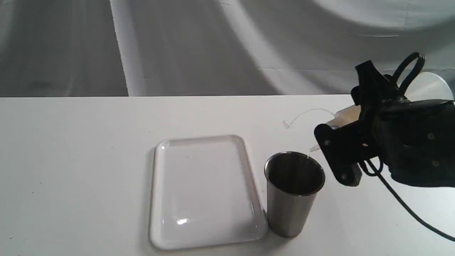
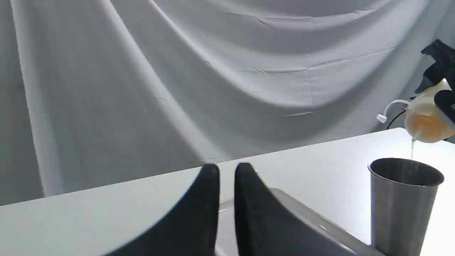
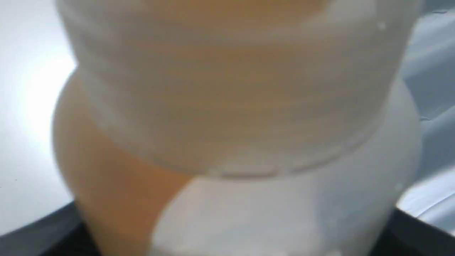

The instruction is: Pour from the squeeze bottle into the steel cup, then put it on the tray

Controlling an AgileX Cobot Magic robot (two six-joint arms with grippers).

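Exterior view: right hand (image 1: pixel 350 142) grasps tilted squeeze bottle (image 1: pixel 346 115), amber liquid streaming into steel cup (image 1: pixel 293 199).

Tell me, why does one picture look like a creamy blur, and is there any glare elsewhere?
Right wrist view: the bottle fills the picture, too close to focus. Exterior view: glare spot on the tray, soft shadows on the backdrop. Left wrist view: the left gripper is blurred dark shapes; the cup is fairly sharp.
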